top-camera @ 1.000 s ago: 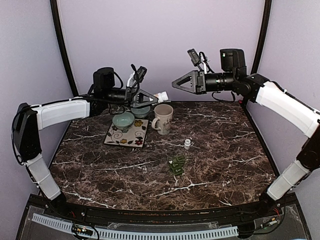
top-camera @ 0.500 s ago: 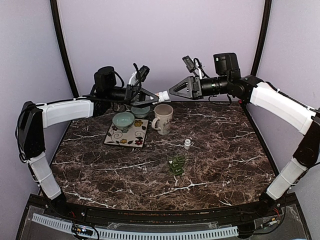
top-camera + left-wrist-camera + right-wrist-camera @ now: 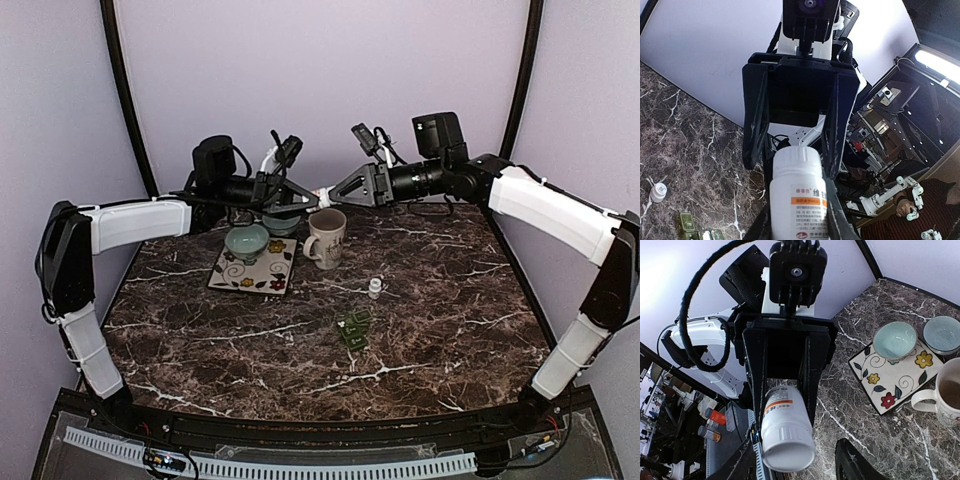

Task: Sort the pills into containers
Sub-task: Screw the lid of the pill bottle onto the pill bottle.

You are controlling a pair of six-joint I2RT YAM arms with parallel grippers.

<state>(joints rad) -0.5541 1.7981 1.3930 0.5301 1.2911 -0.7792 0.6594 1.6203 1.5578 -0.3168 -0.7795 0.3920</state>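
My left gripper (image 3: pixel 308 197) is shut on a white pill bottle (image 3: pixel 323 192) with an orange label band. It holds the bottle level above the cream mug (image 3: pixel 326 236), cap toward the right arm. My right gripper (image 3: pixel 338 189) is open, its fingertips at the bottle's cap. In the left wrist view the bottle (image 3: pixel 798 192) sits between my left gripper's (image 3: pixel 800 222) fingers, its cap between the right gripper's (image 3: pixel 792 150) spread fingers. In the right wrist view the bottle (image 3: pixel 785 432) points cap-first at my open right gripper (image 3: pixel 795 465).
A floral tile (image 3: pixel 254 268) carries a pale green bowl (image 3: pixel 247 241), with a blue-grey bowl (image 3: pixel 281 222) behind it. A small white vial (image 3: pixel 375 288) stands mid-table. Green pill packs (image 3: pixel 354 329) lie nearer the front. The wall is close behind both grippers.
My right gripper has moved left and slightly down until its open fingers reach the bottle's cap. My left gripper has held the bottle nearly still.
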